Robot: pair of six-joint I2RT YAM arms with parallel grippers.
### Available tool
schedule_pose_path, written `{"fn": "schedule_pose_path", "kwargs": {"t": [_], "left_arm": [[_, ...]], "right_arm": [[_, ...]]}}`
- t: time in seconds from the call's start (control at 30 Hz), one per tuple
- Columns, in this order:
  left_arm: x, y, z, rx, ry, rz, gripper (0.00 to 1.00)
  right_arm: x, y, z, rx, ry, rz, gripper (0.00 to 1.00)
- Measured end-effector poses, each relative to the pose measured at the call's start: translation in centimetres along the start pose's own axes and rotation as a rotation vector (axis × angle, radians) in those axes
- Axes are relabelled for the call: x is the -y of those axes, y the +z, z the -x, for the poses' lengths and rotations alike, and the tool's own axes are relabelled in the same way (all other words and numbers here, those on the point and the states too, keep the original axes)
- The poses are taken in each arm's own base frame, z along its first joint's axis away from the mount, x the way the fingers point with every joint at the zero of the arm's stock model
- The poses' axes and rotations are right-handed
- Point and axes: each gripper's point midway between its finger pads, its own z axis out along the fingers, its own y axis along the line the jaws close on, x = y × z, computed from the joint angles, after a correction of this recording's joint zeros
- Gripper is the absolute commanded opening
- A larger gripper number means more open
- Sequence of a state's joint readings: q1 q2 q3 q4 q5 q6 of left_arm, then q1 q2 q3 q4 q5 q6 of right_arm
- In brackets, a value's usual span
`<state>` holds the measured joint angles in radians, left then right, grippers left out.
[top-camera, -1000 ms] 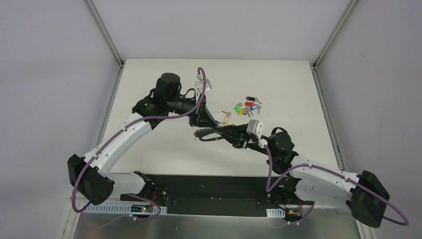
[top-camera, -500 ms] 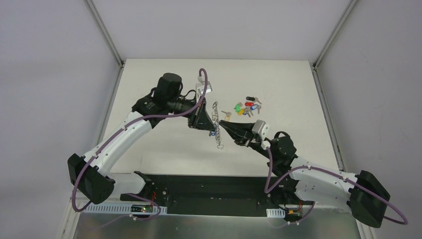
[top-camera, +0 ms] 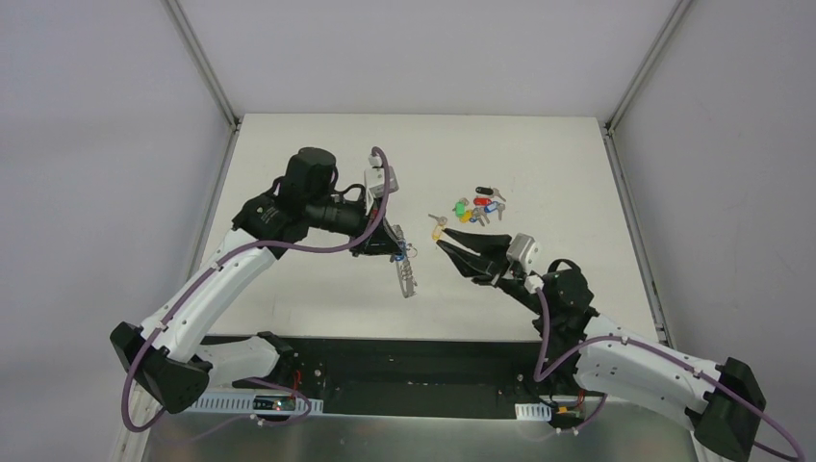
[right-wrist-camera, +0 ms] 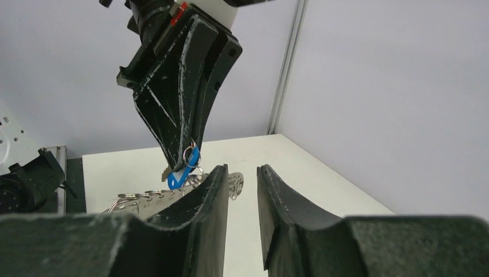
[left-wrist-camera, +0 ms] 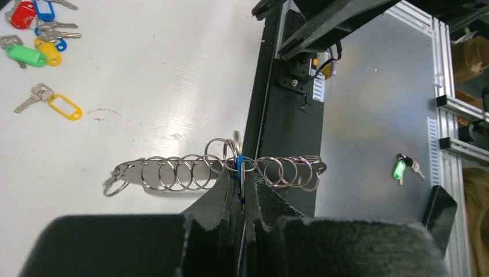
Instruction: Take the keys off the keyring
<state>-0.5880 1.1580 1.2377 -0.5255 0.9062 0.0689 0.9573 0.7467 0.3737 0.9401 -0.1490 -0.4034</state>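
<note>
Pinching a blue tag between fingers pressed tightly together, our left gripper holds the keyring well to the left arm's side of the heap of loose keys. We see the keyring as a long, narrow flat strip of silvery metal. A row of small overlapping split rings is threaded along it. It stretches out to both sides of the pinched tag. Its lower end hangs clear of the table. Our right gripper hovers between the heap and the keyring, its fingers a narrow gap apart with nothing between them. A yellow-tagged key lies just beside the heap, on the side toward the keyring. The heap itself shows red, green, blue and yellow tags.
</note>
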Motion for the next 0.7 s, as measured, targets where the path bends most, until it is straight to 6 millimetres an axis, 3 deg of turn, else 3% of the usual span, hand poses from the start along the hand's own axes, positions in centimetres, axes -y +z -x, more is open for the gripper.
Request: {"fn": "schedule_pose_path", "kwargs": {"t": [0.17,0.47,0.7], "left_arm": [[0.2,-0.4,-0.6,-0.019,0.051,-0.002,0.00],[0.1,-0.6,-1.5,-0.052,0.108,-0.007,0.00],[0.3,-0.7,-1.5,-0.058,0.147,-0.013,0.00]], "right_arm": [[-0.4,-0.1,-1.2,-0.101,0.014,0.025,0.30],[-1.8,1.2,-1.4,-0.213,0.037,0.136,0.24],[-4.0,1.7,-3.7,-0.316,0.073,0.267,0.21]]}}
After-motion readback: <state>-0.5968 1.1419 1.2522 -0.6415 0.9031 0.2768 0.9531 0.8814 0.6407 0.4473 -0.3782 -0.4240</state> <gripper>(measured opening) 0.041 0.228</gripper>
